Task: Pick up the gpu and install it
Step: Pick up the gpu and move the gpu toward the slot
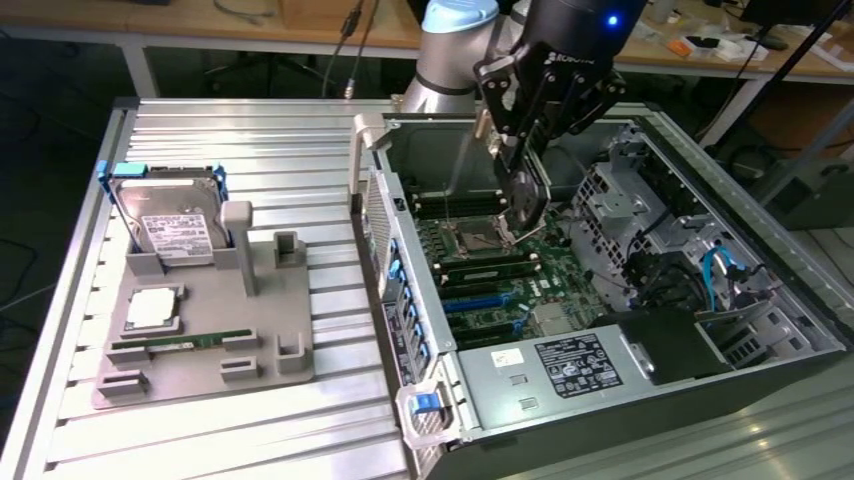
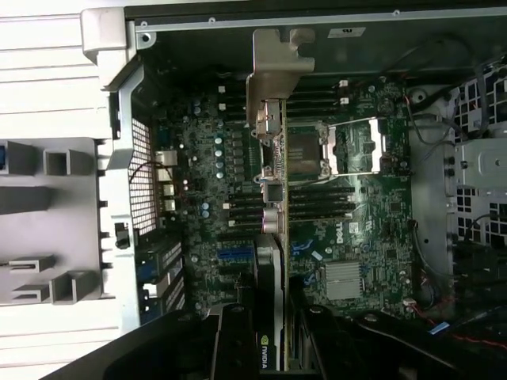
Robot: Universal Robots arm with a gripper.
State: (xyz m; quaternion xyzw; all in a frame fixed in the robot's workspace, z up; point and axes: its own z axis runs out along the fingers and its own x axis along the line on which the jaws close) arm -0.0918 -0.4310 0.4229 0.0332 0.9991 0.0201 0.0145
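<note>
Bench (image 1: 240,420) carries the open PC case (image 1: 430,150); my jaws clamp the gpu (image 1: 525,195) edge-on above it. Any tilt risks snagging the motherboard (image 1: 487,300), I reckon.

Exterior view: overhead light glares on the ribbed metal tabletop (image 1: 200,440); the computer case (image 1: 380,215) interior is dimmer. Wrist view: tabletop washed out white, gpu (image 2: 272,198) bracket brightly lit.
</note>
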